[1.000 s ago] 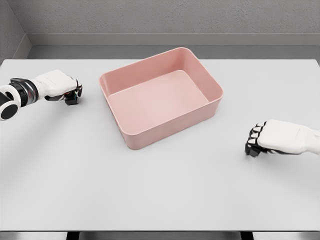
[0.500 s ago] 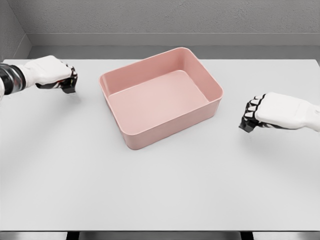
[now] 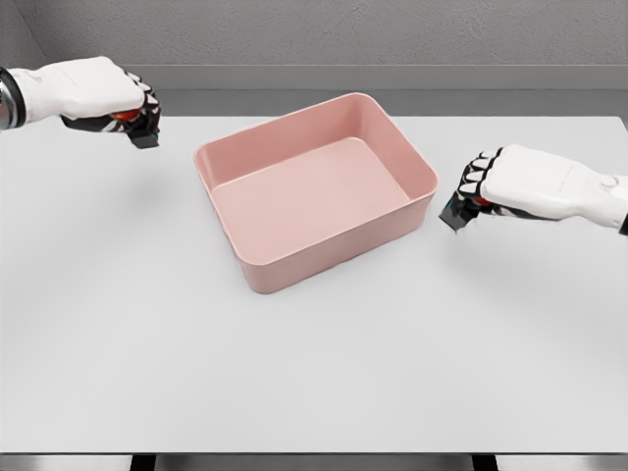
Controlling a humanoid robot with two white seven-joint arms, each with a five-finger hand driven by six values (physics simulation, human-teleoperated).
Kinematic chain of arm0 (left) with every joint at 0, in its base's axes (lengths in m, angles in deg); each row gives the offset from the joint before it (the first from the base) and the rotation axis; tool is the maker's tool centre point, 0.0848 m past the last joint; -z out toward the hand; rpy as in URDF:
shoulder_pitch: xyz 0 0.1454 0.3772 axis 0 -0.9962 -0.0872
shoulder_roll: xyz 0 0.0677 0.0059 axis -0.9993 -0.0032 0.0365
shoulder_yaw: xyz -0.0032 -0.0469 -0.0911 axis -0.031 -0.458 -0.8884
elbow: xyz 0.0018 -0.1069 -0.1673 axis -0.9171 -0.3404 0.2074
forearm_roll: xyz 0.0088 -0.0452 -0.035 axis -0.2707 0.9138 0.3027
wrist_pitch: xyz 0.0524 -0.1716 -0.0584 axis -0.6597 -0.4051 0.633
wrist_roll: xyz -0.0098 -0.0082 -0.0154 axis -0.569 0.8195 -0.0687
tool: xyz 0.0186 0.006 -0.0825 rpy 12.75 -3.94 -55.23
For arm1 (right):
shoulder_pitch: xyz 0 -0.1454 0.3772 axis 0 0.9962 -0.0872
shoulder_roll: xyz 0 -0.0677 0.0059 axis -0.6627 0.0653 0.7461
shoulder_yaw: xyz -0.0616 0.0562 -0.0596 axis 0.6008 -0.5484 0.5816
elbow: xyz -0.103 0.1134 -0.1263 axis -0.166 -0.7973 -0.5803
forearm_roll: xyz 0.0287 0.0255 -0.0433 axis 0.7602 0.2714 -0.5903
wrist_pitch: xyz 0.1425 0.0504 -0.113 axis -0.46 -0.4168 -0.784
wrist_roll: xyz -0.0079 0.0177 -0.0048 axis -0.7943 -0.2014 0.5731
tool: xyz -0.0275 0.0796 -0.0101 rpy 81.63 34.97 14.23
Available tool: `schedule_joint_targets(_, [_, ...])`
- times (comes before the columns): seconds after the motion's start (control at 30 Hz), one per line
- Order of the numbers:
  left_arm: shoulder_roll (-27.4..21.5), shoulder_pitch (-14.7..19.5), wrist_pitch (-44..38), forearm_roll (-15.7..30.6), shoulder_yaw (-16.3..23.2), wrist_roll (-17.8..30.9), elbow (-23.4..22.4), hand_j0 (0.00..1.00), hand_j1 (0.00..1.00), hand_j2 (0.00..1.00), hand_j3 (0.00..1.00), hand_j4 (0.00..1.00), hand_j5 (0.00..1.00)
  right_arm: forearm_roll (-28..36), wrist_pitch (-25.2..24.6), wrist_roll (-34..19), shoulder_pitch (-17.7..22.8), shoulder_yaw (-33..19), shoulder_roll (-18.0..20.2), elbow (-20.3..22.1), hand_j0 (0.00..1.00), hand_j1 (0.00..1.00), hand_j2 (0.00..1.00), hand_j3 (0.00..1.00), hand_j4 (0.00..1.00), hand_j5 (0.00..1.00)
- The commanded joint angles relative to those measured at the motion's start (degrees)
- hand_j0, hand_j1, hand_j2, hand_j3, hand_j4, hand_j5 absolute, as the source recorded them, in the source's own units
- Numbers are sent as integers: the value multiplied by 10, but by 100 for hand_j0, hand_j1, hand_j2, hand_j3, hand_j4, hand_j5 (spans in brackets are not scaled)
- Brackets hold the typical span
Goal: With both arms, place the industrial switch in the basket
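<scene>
1. We see a pink basket [image 3: 314, 191] sitting near the middle of a white table [image 3: 294, 373], turned at a slant so that one corner points toward the bottom of the view. Its inside shows only bare pink floor and walls.
2. Our left hand [image 3: 103, 93] comes in from the upper left edge and is held above the far left corner of the table, well apart from the basket's left rim.
3. Its fingers are curled tight around a small dark object [image 3: 144, 137] with a spot of red-orange showing between them. Most of that object is hidden by the fist, so we take it for an industrial switch but cannot make out its form.
4. Our right hand [image 3: 510, 182] reaches in from the right edge and is just beside the basket's right corner, not touching it.
5. This hand is also clenched around a small dark piece [image 3: 453, 216], which juts out below the knuckles, again with a glimpse of red-orange. We cannot tell more of its shape.
6. A soft shadow lies on the table beneath each fist, so both hands appear raised off the surface.
</scene>
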Motion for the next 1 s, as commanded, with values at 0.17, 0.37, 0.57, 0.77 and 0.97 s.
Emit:
schedule_joint_targets(0.17, [49,9,14,9,-2,20,23,45,45,45,45,45,45,4,-1,1,-18,-1,-23,-15,47,47,47,47,47,47])
schedule_joint_targets(0.37, [84,11,14,9,0,27,25,45,45,45,45,45,45,11,-1,-1,-32,1,-46,-15,47,47,47,47,47,47])
schedule_joint_targets(0.57, [97,9,14,4,3,27,23,45,45,45,45,45,45,5,-1,-3,-51,4,-86,-27,47,47,47,47,47,47])
schedule_joint_targets(0.77, [111,6,12,3,20,27,16,45,45,45,45,45,45,4,-1,-22,-65,8,-126,-61,47,47,47,47,47,47])
schedule_joint_targets(0.97, [121,3,9,-14,34,27,7,45,45,45,45,45,45,2,-1,-37,-88,20,-170,-84,47,47,47,47,47,47])
